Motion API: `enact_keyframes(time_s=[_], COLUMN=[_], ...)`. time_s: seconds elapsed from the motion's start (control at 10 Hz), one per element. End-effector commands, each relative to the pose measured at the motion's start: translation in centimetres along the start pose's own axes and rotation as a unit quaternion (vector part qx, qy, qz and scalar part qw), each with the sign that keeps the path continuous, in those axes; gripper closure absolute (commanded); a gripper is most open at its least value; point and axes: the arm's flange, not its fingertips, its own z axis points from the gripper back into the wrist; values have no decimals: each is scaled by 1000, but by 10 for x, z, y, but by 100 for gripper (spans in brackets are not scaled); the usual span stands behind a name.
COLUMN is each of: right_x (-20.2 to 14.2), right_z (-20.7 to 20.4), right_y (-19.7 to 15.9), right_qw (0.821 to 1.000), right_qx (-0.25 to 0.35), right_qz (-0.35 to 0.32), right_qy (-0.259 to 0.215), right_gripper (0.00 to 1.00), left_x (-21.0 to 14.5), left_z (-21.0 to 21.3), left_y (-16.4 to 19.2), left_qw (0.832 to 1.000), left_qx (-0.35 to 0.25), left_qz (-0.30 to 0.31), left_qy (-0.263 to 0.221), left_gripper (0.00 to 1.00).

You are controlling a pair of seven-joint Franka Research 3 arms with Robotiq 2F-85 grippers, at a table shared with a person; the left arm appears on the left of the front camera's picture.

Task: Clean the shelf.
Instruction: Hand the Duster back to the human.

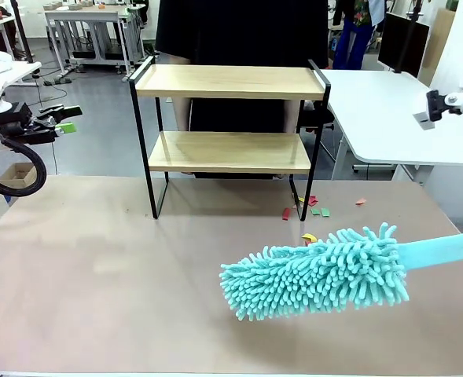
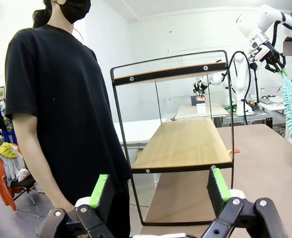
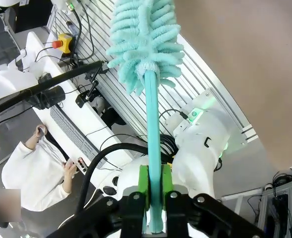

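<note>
The shelf (image 1: 227,82), two light wooden boards in a thin black frame, stands at the far middle of the brown table (image 1: 97,275); both boards look bare. A teal fluffy duster (image 1: 317,271) hovers low over the table in front of the shelf's right side, its flat handle running off to the right. In the right wrist view my right gripper (image 3: 155,191) is shut on that handle, with the duster head (image 3: 143,34) beyond it. My left gripper (image 1: 62,122) hangs open and holds nothing at the far left, level with the shelf; its fingers (image 2: 100,191) frame the shelf (image 2: 185,144) end-on.
Small red, green, yellow and orange scraps (image 1: 310,208) lie on the table by the shelf's right foot. A person (image 2: 61,99) in a black shirt stands right behind the shelf. A white table (image 1: 388,110) adjoins at the back right.
</note>
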Motion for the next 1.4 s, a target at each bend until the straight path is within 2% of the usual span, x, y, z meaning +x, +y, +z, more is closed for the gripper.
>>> enact_keyframes(time_s=[0.0,0.9,1.0,1.2,1.3], right_x=[1,0,-2,-8,-10], right_z=[5,0,21,43,52], right_y=[2,0,-19,-56,-73], right_qw=[1000,1000,1000,996,992], right_qx=[-1,0,-7,-31,-45], right_qz=[2,0,13,45,87], right_qy=[0,0,-17,-64,-78], right_gripper=[87,87,87,87,87], left_x=[3,0,10,15,19], left_z=[0,0,-2,-18,-26], left_y=[-2,0,-4,-32,-49], left_qw=[1000,1000,999,998,996], left_qx=[1,0,-33,-50,-60], left_qz=[-4,0,24,46,62], left_qy=[-1,0,-6,11,18], left_gripper=[0,0,0,0,0])
